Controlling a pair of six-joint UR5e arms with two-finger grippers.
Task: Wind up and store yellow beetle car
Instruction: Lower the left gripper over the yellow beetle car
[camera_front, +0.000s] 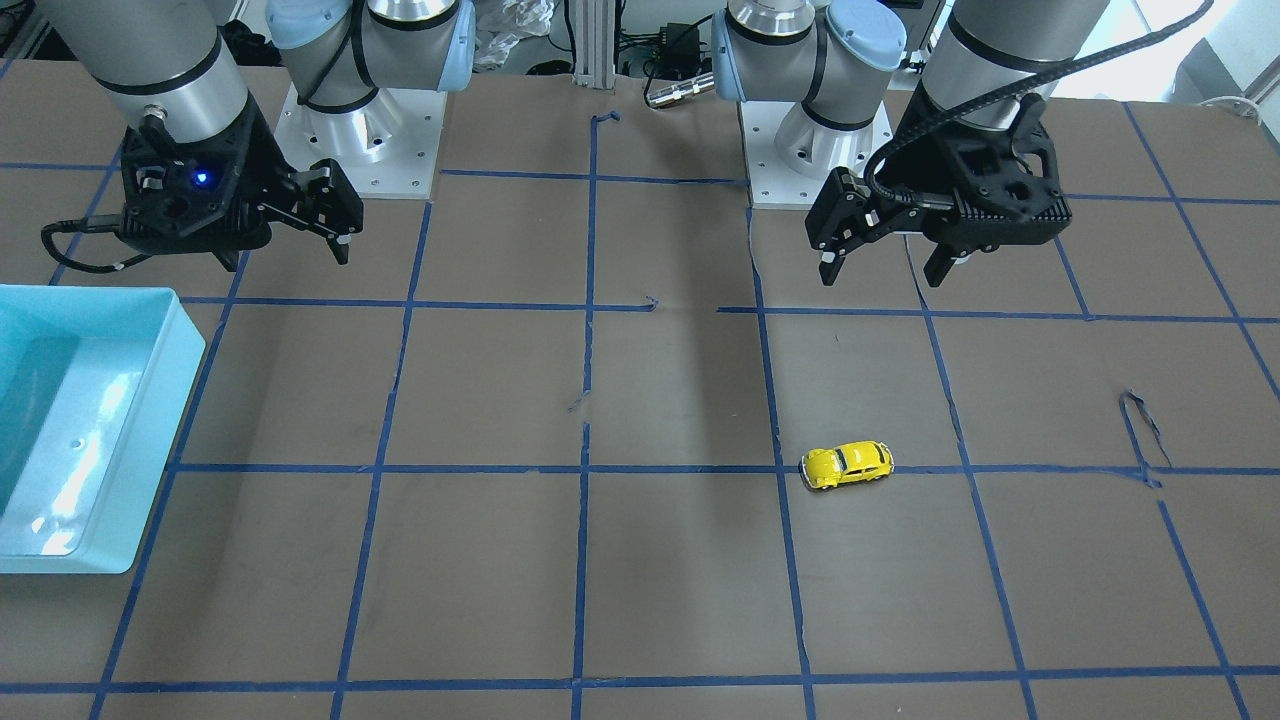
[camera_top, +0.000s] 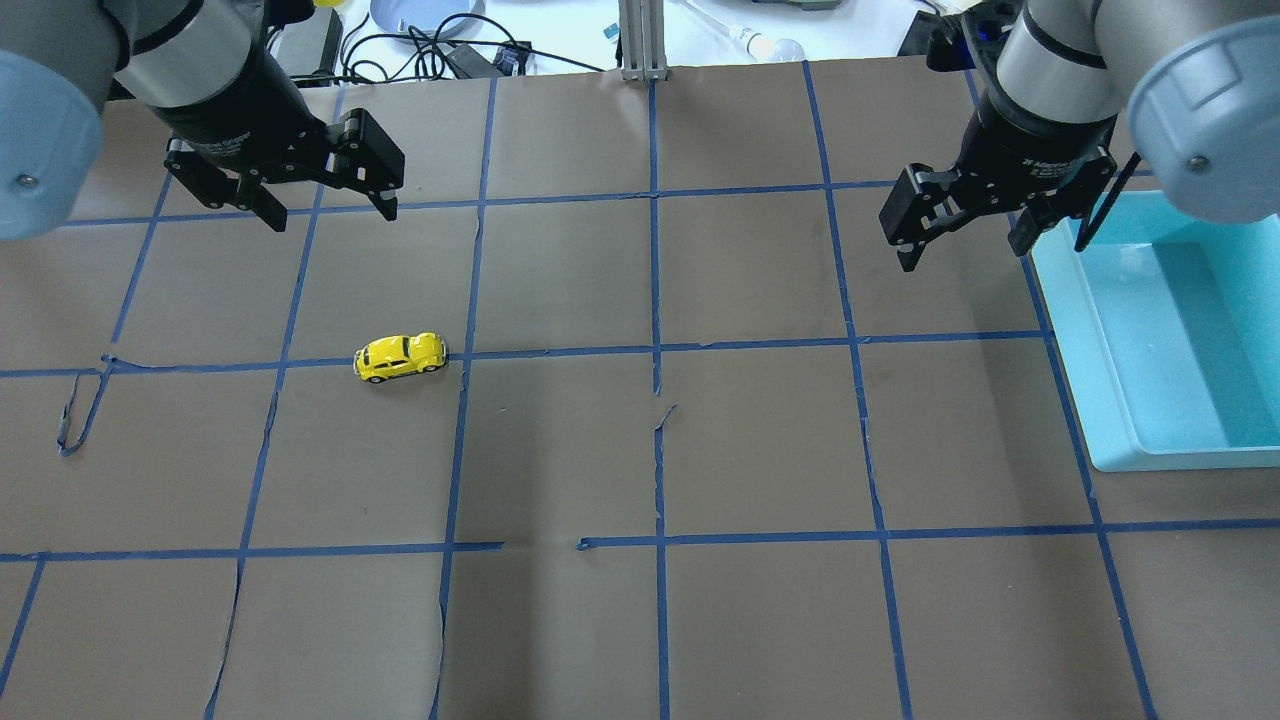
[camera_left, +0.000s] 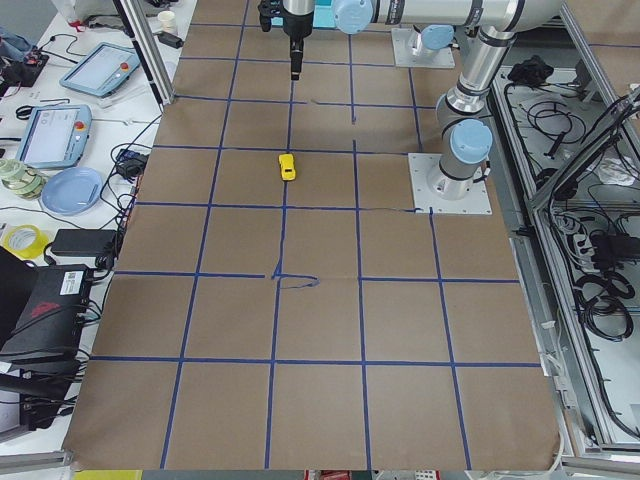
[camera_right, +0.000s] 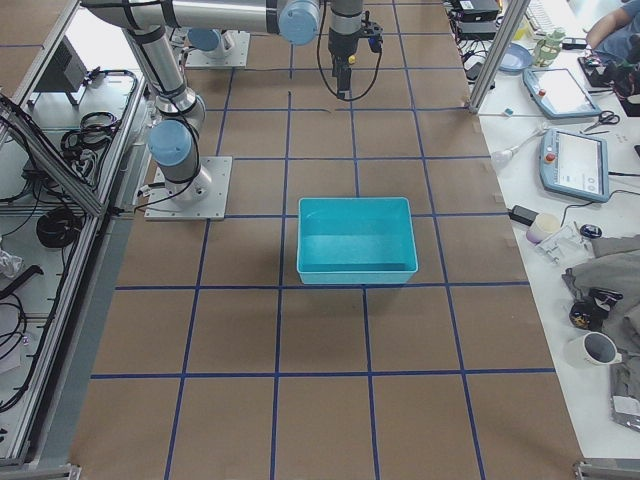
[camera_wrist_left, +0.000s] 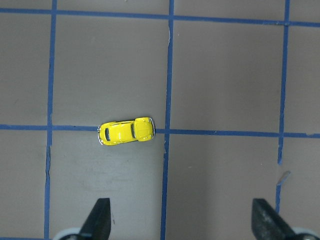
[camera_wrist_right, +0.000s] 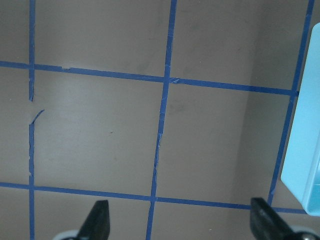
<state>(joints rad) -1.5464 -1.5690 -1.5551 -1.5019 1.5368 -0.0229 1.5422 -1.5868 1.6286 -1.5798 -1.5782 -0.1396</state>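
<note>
- We record the left tool raised, pointing straight down, jaws spread wide.
- We record the right tool at a similar height, also pointing down, jaws spread wide.
- We note the left arm and the right arm reaching forward on either side, the two tools well apart.

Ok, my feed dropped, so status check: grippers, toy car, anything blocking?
Left gripper open. Right gripper open. Tiny glossy yellow beetle toy car loose on table. Nothing seen blocking it.
</note>
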